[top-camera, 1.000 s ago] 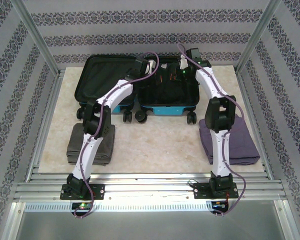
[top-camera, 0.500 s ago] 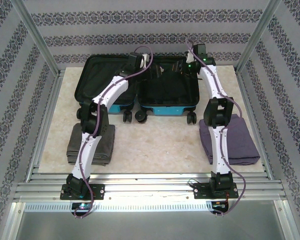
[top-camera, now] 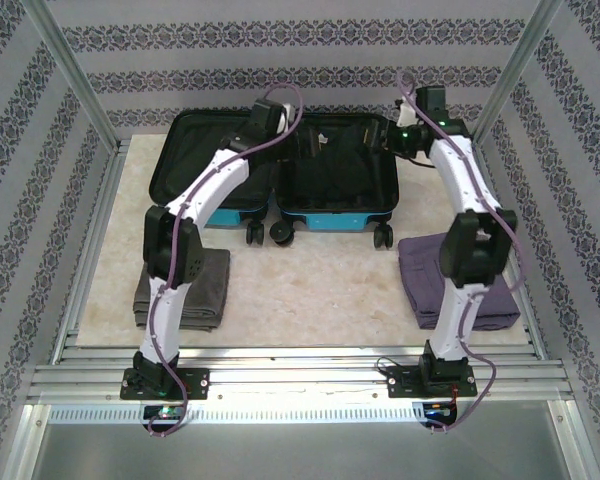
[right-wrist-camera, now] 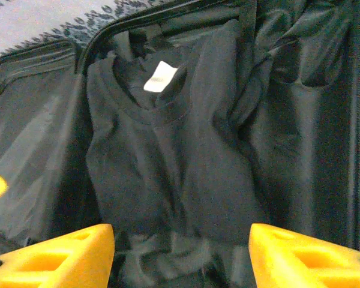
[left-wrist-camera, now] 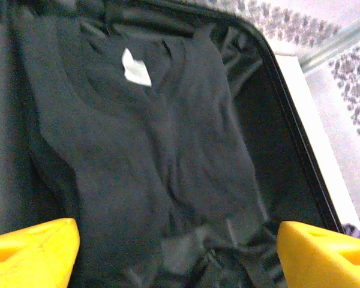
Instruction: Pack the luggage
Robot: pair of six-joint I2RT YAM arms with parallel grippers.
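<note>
- Overhead, the luggage (top-camera: 330,218) lies opened flat at the far side of the tabletop (top-camera: 310,285), with both arms reaching over it.
- Above its right-hand half hangs the left tool (left-wrist-camera: 177,243), yellow fingers (left-wrist-camera: 30,252) spread wide, released, nothing between them.
- Over the same half hangs the right tool (right-wrist-camera: 181,255), its fingers (right-wrist-camera: 300,258) also apart, released, gripping nothing.
- Just below and ahead of both tools a black shirt (right-wrist-camera: 168,162) lies rumpled on the lining, its white label (right-wrist-camera: 160,76) at the collar, on the end away from the fingers.
- Well behind the left tool sit grey folded clothes (top-camera: 185,290); well behind the right tool, purple folded clothes (top-camera: 480,280).
</note>
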